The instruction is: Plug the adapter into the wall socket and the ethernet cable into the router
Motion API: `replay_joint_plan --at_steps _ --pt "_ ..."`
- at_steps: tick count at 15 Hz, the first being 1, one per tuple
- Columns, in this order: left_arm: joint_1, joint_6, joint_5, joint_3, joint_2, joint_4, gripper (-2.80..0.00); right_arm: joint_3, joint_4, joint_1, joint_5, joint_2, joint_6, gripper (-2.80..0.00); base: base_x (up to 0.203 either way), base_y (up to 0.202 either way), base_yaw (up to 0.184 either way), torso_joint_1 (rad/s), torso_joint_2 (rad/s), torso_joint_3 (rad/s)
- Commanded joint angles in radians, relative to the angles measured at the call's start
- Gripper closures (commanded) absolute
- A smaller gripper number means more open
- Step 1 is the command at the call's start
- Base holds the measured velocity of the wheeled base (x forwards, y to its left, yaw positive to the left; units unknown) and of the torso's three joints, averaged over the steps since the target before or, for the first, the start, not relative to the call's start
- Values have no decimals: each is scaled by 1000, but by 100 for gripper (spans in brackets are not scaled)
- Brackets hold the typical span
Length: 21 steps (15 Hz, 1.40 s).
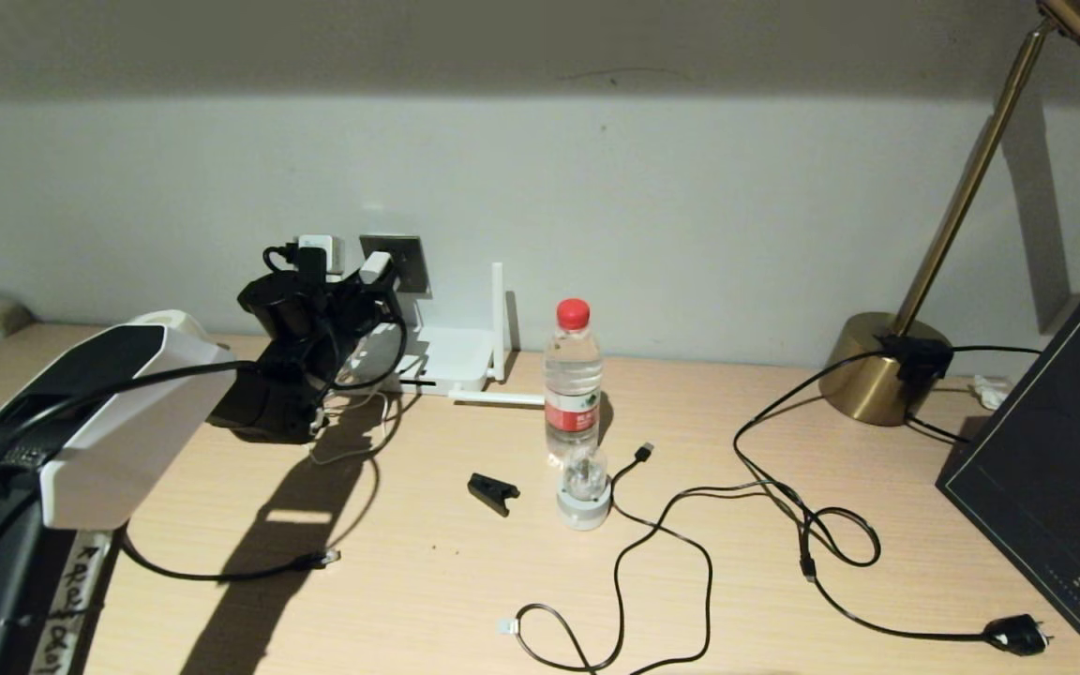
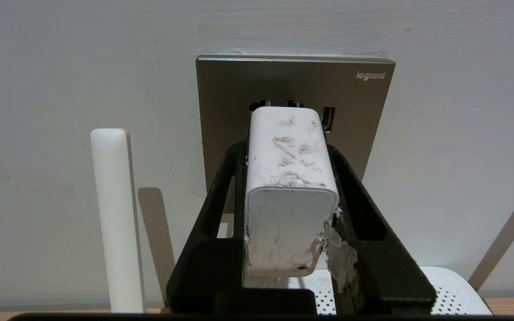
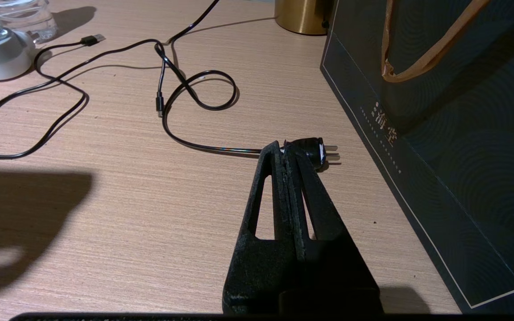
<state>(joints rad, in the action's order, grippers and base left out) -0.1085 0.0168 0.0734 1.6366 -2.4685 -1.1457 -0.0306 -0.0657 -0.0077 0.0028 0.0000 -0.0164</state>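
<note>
The desk (image 1: pixel 465 581) runs along a pale wall, with a dark bag (image 1: pixel 1056 478) and a brass lamp (image 1: pixel 887 370) at its right end. From the head view, the left arm reaches to the wall at the back left, but its own bulk hides most of the contact there. The left wrist view fills that in: the left gripper (image 2: pixel 290 147) is clamped on the adapter (image 2: pixel 290 191), whose front end is right up against the socket (image 2: pixel 292 89); how deep the prongs sit is hidden. The router (image 1: pixel 442 361) lies flat just below the socket. The ethernet cable (image 1: pixel 240 570) lies loose on the desk near the front left, its plug well away from the router. Only the right wrist view shows the right gripper (image 3: pixel 289 154), fingers pressed together and holding nothing, hanging above a black mains plug (image 3: pixel 315 151).
</note>
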Motion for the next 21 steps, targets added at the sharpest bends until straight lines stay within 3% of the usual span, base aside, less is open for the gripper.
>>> replay_joint_plan --at_steps 1,21 --pt "1 0 0 -1 -1 -6 0 0 0 0 0 0 0 0 0 0 0 0 0 0" --pt "6 -1 2 -1 -3 -5 0 0 0 0 0 1 0 0 0 0 0 0 0 0"
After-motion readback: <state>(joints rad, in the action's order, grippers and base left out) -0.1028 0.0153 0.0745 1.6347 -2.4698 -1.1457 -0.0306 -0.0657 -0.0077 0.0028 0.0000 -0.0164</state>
